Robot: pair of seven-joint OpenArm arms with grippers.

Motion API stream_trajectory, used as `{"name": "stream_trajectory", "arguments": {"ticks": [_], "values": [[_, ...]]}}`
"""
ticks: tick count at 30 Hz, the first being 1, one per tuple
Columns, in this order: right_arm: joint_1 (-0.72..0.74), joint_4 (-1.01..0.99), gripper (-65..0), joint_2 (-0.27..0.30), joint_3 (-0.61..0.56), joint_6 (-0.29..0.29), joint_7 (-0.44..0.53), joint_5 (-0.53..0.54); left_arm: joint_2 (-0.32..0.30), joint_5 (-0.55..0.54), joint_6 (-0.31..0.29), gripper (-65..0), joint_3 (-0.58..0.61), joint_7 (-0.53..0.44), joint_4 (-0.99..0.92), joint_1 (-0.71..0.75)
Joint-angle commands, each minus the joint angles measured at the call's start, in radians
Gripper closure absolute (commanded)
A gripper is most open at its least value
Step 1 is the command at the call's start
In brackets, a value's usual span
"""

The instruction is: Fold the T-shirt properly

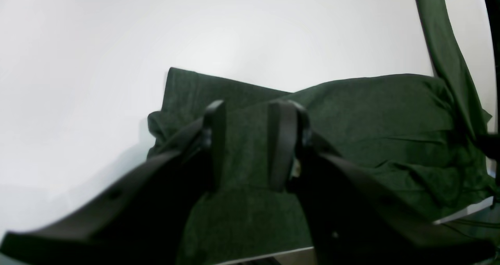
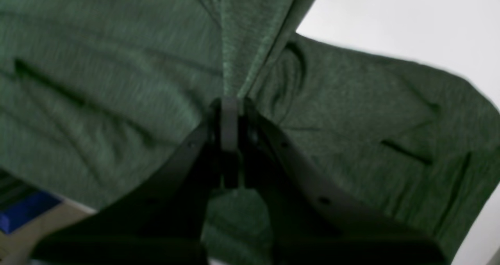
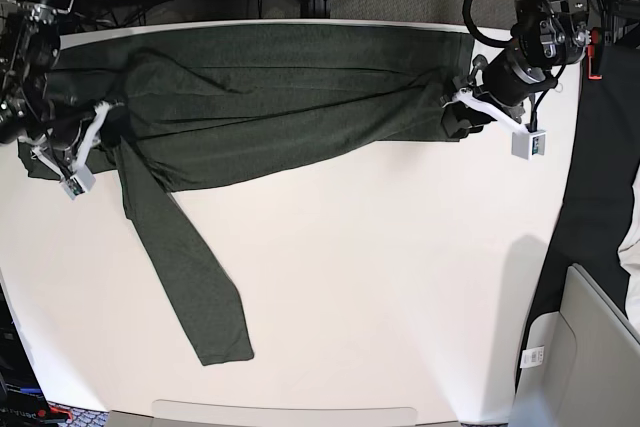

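The T-shirt point(image 3: 270, 87) is soft, thin knit cloth, dull and speckled. The table point(image 3: 400, 277) looks smooth and matt white. The left gripper point(image 1: 250, 140) fingers look like dull black plastic.

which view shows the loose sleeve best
The base view: the sleeve lies whole, slanting across the table from the T-shirt. The left wrist view catches only a strip of it; the right wrist view shows just bunched fabric.

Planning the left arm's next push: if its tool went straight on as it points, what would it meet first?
Likely the T-shirt: the left tool points onto its green fabric, though depth is unclear.
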Motion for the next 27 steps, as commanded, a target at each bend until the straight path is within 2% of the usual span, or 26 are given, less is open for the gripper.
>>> {"name": "stream_trajectory", "arguments": {"ticks": [1,7,12,20,27], "values": [[-0.003,0.039,-0.7,0.024,0.006,0.002,0.004,0.024,-0.004,-0.014,-0.005,-18.2,-0.004,-0.010,0.017,-0.006],[-0.077,0.139,-0.7,0.029,0.006,0.002,0.004,0.039,0.016,-0.014,-0.005,-18.2,-0.004,-0.010,0.017,-0.006],[-0.101,0.162,-0.7,0.034,0.007,0.002,0.004,0.122,0.017,-0.012,-0.003,-18.2,-0.003,-0.010,0.017,-0.006],[-0.138,0.236,-0.7,0.101,0.027,0.002,0.004,0.195,0.017,-0.012,0.000,-18.2,-0.003,-0.010,0.017,-0.003],[-0.177,0.240,-0.7,0.155,0.058,0.002,0.004,0.317,0.017,-0.012,0.001,-18.2,-0.004,-0.010,0.017,-0.003]]}}
